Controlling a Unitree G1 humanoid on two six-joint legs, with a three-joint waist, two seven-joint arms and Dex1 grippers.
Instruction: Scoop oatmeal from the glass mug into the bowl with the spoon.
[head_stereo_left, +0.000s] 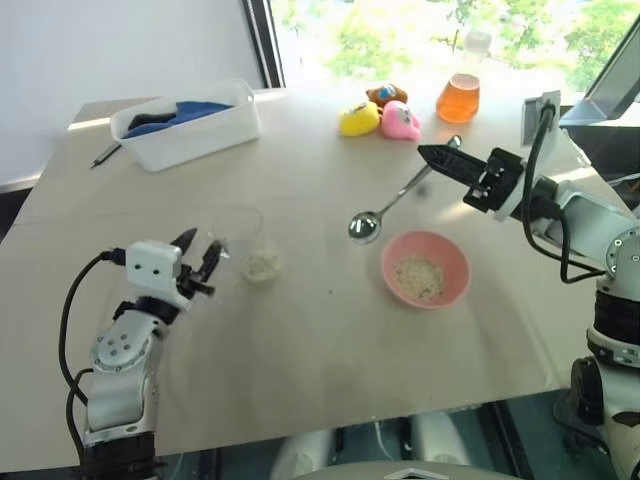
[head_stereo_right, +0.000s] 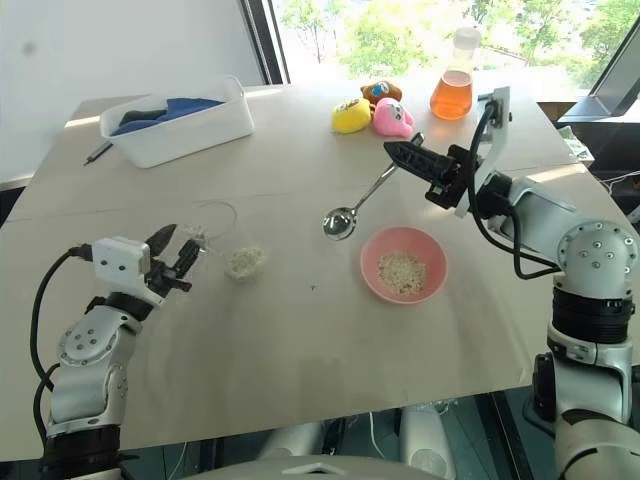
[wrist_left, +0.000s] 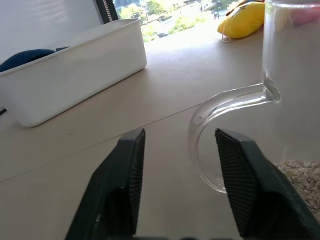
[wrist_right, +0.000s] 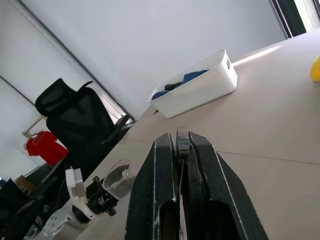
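The right gripper (head_stereo_left: 432, 155) is clamped on the handle end of the spoon (head_stereo_left: 388, 205), holding it raised above the table (head_stereo_left: 300, 340). The spoon slants down from the fingers, its small round bowl hanging just up and to the left of the pink bowl (head_stereo_left: 425, 268), not touching it. In the right wrist view the two black fingers (wrist_right: 207, 185) are pressed together with the thin metal handle pinched between them.

The pink bowl sits on the table at centre right and holds a patch of oatmeal (head_stereo_left: 418, 276). The glass mug (head_stereo_left: 243, 245) stands well to its left — more pale flakes lie in its bottom (wrist_left: 300, 177).

The left gripper (head_stereo_left: 198, 262) is level with the mug, just beside it on the left. Its jaws stand apart. In the left wrist view the mug's curved glass handle (wrist_left: 210, 125) lies between the two fingers, close to one finger (wrist_left: 242, 185); contact cannot be confirmed.

At the far edge — a white tub (head_stereo_left: 188, 122) with blue cloth, a dark pen (head_stereo_left: 106, 154) beside it, soft toys (head_stereo_left: 385, 115) and a flask of orange liquid (head_stereo_left: 460, 88).
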